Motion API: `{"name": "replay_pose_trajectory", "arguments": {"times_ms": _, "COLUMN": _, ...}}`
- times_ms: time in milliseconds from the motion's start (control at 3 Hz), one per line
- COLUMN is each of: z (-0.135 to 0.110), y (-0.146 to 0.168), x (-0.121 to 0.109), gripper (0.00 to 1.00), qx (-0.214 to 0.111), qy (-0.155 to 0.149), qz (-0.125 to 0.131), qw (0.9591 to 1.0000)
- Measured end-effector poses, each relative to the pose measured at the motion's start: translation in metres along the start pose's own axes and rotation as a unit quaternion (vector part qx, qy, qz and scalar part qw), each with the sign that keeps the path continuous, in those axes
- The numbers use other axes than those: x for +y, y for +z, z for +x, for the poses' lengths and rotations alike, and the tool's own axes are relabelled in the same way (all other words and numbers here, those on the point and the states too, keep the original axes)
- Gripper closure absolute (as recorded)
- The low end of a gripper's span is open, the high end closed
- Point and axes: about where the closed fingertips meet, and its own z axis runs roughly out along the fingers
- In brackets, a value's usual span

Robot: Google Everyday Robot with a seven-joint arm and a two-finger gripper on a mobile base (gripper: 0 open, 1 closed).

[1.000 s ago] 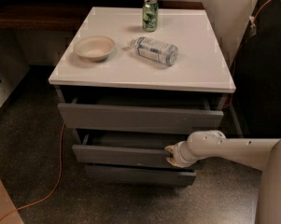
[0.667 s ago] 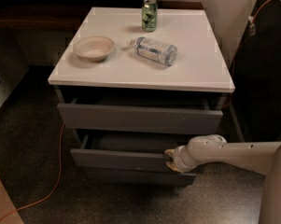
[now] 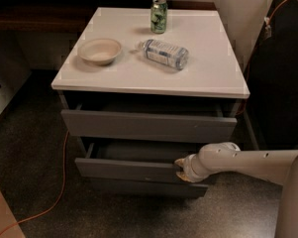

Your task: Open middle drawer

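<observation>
The gripper (image 3: 180,166) is at the middle drawer (image 3: 128,170), under the front right corner of the worktop (image 3: 208,78). Whether it clamps, I cannot tell.

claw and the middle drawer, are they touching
Touching. The camera view shows the claw sitting on the top edge of the middle drawer front, near its right end, with no gap.
</observation>
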Motion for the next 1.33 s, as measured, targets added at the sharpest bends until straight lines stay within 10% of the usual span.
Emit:
{"name": "replay_pose_trajectory", "arguments": {"times_ms": 667, "z": -0.0001, "y": -0.0001, "x": 0.0000, "gripper": 0.90, "qx": 0.000, "qy": 0.000, "qz": 0.000, "qw": 1.0000}}
{"name": "replay_pose_trajectory", "arguments": {"times_ms": 1333, "z": -0.0001, "y": -0.0002, "x": 0.0001, "gripper": 0.44, "qx": 0.000, "qy": 0.000, "qz": 0.000, "qw": 1.0000}}
